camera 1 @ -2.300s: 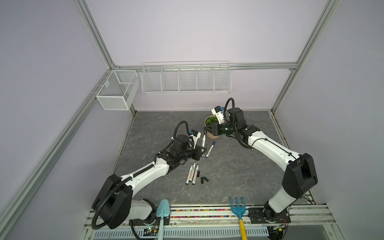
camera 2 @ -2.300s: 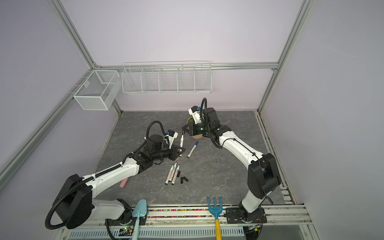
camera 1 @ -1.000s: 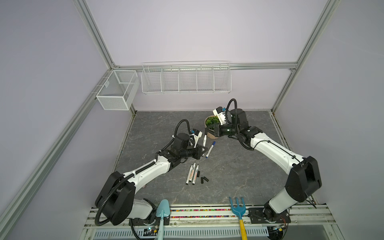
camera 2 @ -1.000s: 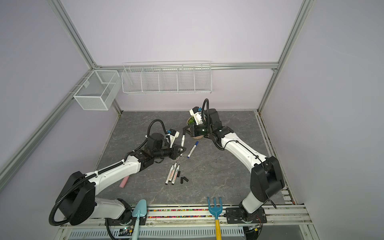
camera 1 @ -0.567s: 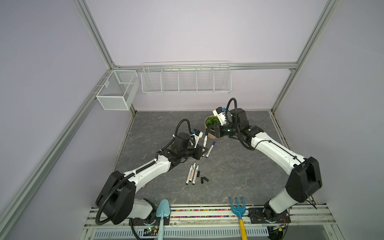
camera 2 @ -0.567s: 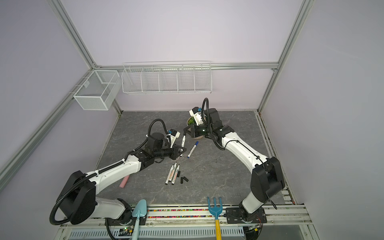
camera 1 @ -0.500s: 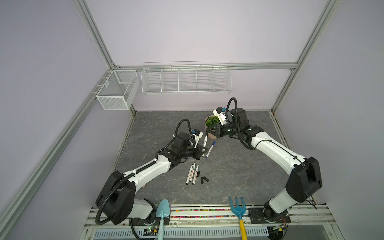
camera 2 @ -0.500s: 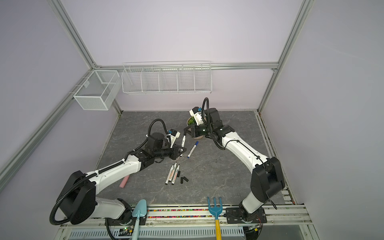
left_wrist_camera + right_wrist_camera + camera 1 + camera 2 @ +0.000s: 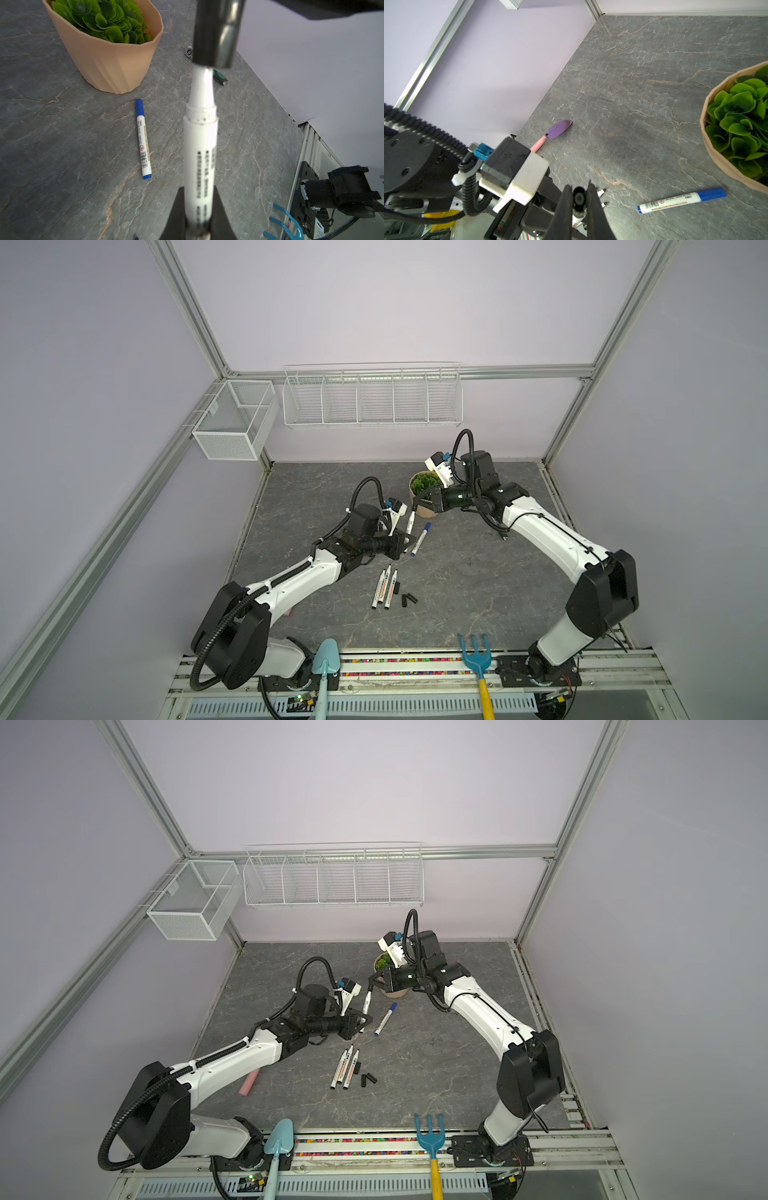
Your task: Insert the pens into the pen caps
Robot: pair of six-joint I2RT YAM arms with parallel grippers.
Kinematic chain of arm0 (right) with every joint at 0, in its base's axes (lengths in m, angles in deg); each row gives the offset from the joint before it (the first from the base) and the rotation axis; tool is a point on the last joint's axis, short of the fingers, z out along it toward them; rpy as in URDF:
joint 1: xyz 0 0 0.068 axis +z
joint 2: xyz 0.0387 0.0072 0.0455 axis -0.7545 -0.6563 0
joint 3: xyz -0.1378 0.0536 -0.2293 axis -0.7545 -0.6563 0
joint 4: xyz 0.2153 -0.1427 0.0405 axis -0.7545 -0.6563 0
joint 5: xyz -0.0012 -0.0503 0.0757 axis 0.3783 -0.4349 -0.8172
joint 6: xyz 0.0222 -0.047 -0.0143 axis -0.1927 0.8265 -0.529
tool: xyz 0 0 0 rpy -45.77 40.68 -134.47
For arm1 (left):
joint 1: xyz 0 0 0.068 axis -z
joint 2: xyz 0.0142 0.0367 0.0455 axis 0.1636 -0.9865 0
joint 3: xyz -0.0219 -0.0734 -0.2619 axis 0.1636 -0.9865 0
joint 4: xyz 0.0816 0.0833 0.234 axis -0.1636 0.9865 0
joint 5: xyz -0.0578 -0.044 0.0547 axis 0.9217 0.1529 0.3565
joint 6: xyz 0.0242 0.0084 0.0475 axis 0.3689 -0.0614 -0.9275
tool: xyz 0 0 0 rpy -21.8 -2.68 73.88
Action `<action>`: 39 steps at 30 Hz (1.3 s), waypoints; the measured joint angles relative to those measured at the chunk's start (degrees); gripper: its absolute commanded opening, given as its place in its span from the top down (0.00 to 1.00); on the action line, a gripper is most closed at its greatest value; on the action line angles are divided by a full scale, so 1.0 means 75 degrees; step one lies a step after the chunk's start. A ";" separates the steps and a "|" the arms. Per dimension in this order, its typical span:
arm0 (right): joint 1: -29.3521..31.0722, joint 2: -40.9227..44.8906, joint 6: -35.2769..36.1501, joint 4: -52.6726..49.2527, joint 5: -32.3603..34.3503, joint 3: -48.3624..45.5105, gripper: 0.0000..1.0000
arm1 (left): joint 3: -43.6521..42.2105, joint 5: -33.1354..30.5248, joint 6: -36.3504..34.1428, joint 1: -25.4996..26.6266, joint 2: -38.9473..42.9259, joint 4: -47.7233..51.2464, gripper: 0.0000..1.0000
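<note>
On the table (image 9: pixel 478 593), the plant pot (image 9: pixel 428 511) stands toward the back. Just before it a raised pen (image 9: pixel 200 149) slants above the surface, lower end in the left gripper (image 9: pixel 197 193), the cap (image 9: pixel 216 33) over its upper end in the right gripper (image 9: pixel 579 191). A capped pen (image 9: pixel 421 539) lies just right of it. Nearer the front three pens (image 9: pixel 384 588) lie side by side, loose caps (image 9: pixel 408 599) at their right. A spatula (image 9: pixel 249 1082) lies far left. A trowel (image 9: pixel 327 657) and hand fork (image 9: pixel 474 655) rest at the front edge.

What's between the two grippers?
A white pen: left gripper grips its barrel, right gripper holds the black cap over its tip, seen in the left wrist view.
</note>
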 measured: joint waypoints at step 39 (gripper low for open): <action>-0.0187 0.0085 -0.0108 -0.0020 -0.0650 -0.0554 0.93 | 0.0012 -0.0085 -0.0230 0.0169 -0.0012 0.0119 1.00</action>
